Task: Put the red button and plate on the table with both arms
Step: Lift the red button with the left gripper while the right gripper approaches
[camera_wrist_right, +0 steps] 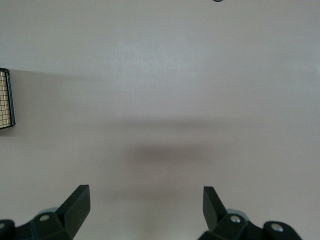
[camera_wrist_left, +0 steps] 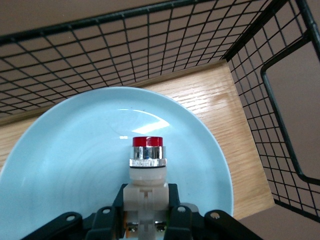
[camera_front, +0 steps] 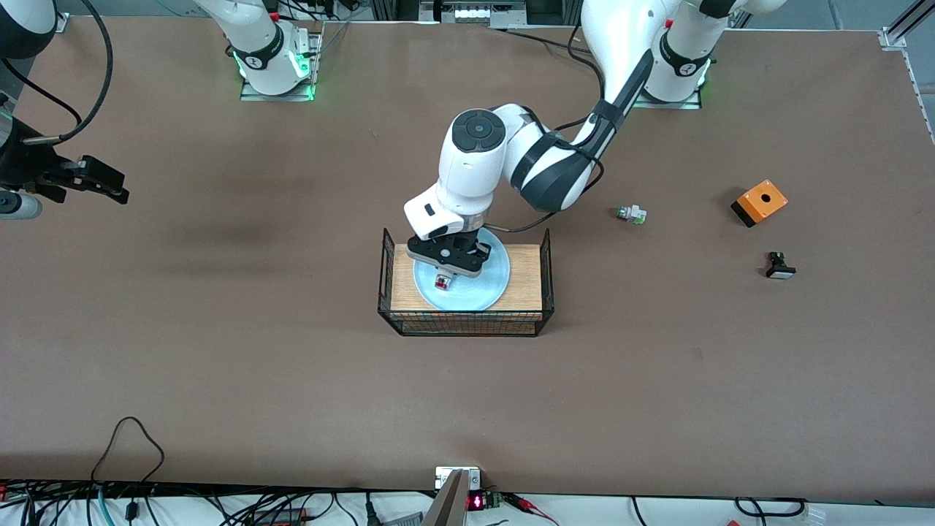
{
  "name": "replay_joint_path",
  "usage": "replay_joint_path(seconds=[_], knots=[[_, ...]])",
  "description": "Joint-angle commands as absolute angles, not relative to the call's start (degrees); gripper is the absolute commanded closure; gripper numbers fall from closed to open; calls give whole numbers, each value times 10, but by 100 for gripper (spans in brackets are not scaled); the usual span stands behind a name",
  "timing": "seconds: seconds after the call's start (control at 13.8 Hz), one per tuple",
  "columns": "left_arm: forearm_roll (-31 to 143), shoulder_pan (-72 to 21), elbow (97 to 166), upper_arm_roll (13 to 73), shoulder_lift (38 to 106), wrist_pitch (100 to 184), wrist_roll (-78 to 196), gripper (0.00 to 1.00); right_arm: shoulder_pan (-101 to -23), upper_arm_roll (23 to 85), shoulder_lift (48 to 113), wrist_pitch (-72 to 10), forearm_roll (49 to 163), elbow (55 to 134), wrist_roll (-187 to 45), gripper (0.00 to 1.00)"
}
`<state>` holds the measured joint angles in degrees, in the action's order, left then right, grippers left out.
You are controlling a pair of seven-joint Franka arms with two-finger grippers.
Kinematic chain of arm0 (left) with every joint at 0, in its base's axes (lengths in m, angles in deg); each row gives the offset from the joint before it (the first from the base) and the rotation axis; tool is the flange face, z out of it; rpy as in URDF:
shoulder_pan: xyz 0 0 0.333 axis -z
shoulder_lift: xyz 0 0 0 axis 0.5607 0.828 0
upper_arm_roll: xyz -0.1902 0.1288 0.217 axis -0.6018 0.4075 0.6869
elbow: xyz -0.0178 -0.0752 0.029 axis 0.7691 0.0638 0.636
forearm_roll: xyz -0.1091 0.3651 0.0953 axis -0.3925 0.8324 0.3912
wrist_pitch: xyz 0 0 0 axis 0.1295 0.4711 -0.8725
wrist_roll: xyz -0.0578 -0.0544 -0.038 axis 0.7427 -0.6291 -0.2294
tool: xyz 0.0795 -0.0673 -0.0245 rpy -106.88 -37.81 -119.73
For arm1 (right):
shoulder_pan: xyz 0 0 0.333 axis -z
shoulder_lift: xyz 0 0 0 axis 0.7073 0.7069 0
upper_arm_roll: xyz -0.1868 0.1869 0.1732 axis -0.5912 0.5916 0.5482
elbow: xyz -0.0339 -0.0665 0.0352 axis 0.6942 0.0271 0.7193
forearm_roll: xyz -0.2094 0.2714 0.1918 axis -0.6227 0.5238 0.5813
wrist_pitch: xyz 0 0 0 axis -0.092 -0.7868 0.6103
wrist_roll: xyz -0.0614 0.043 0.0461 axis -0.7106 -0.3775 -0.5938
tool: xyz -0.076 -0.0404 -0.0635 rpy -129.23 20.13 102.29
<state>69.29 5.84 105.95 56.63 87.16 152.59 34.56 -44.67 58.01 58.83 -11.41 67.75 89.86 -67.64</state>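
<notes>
The small beige red-capped button [camera_wrist_left: 146, 165] is being clamped by the left gripper [camera_front: 443, 280] over the round light-blue plate [camera_front: 488, 281], near the plate's middle; the right gripper [camera_wrist_right: 145, 206] is being held waiting, jaws apart, over the matte brown table [camera_front: 219, 351].

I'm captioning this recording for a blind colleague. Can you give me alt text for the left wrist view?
The left gripper is shut on the red button, cap pointing away from the camera, over the plate. The plate lies on the wooden floor of a black wire tray, whose mesh walls rise around it.
</notes>
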Motion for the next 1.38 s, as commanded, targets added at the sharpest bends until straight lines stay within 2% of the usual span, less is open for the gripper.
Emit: replay_joint_path(seconds=[0.0, 0.14, 0.29, 0.43, 0.65, 0.87, 1.01, 1.3], knots=[[695, 51, 1062, 570, 789, 1387, 358, 83, -448, 581, 590, -106, 683, 889, -675, 0], [695, 27, 1061, 568, 747, 1283, 359, 83, -446, 578, 590, -105, 692, 889, -675, 0], [696, 0, 1062, 565, 712, 1222, 361, 83, -462, 591, 584, -90, 729, 889, -628, 0], [697, -35, 1063, 567, 690, 1161, 408, 83, -497, 613, 589, -95, 788, 886, -487, 0], [697, -132, 1078, 566, 683, 1110, 555, 83, -587, 637, 624, -142, 803, 869, -298, 0], [712, -194, 1120, 572, 687, 1113, 659, 83, -669, 639, 675, -222, 803, 857, -122, 0], [717, -261, 1177, 567, 687, 1127, 693, 83, -715, 639, 711, -297, 797, 855, -13, 0], [717, -352, 1297, 566, 694, 1286, 783, 83, -755, 639, 785, -357, 797, 829, 114, 0]])
